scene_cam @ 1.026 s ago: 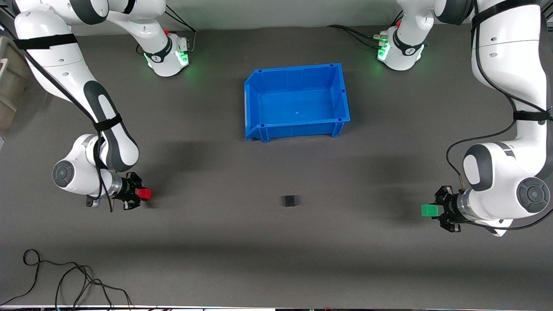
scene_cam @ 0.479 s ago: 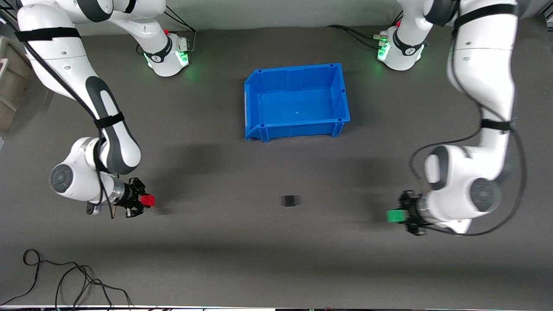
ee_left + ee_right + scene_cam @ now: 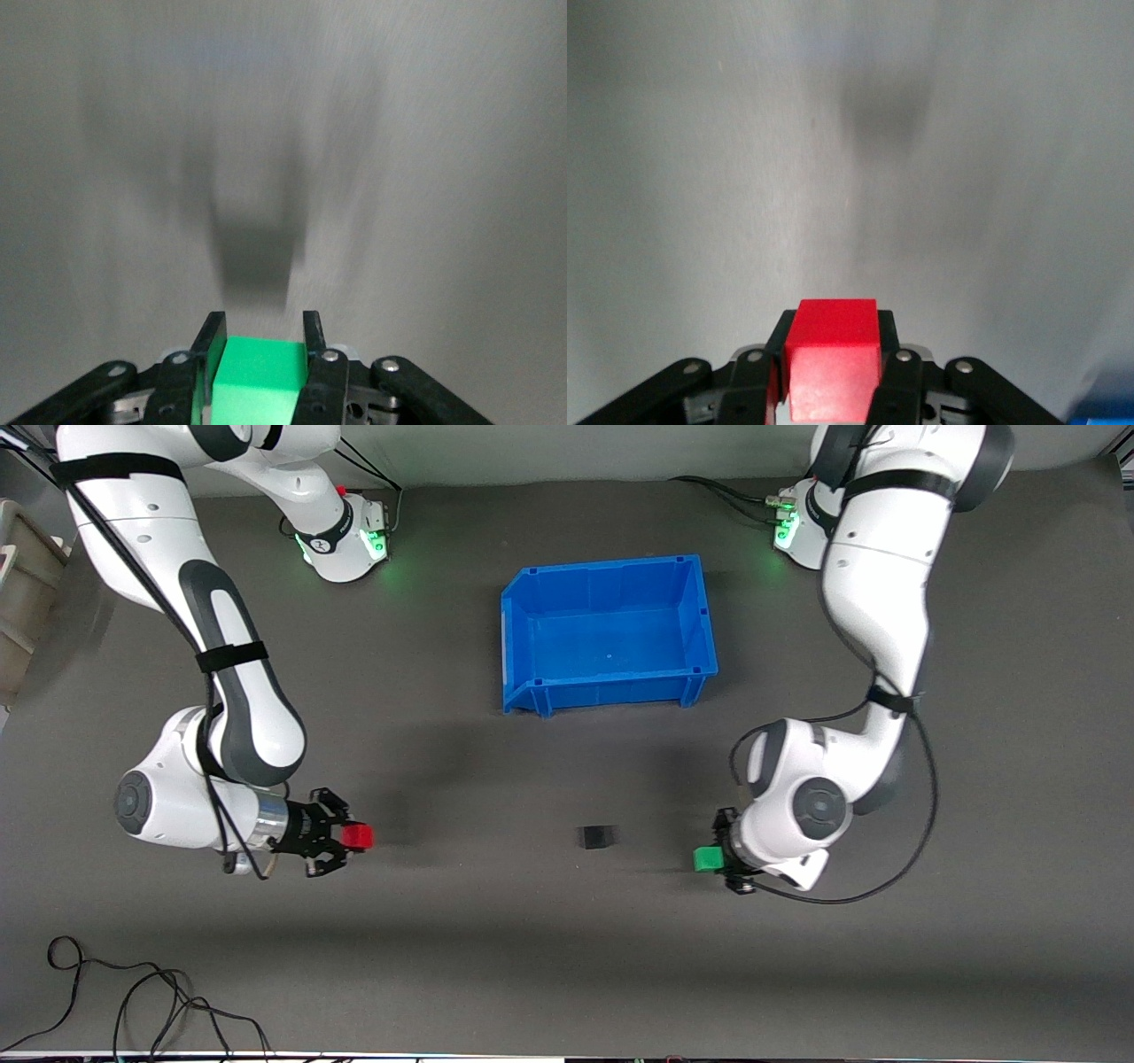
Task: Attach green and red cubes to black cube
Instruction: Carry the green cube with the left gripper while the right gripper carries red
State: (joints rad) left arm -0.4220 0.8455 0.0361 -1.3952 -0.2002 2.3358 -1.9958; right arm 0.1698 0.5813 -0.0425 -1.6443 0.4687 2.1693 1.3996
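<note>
The black cube [image 3: 596,837] lies on the dark table, nearer to the front camera than the blue bin. My left gripper [image 3: 714,858] is shut on the green cube [image 3: 707,859] and holds it just above the table, beside the black cube toward the left arm's end. In the left wrist view the green cube [image 3: 257,379] sits between my fingers [image 3: 209,356]. My right gripper [image 3: 352,837] is shut on the red cube [image 3: 358,836], above the table toward the right arm's end. In the right wrist view the red cube [image 3: 831,356] sits between the fingers.
The blue bin [image 3: 520,646] stands open and empty at the table's middle, farther from the front camera than the black cube. Loose black cables [image 3: 133,1001] lie near the front edge at the right arm's end.
Both arms have moved inward toward the black cube with their cubes held. The left gripper has travelled much farther than the right. The black cube has not moved.
</note>
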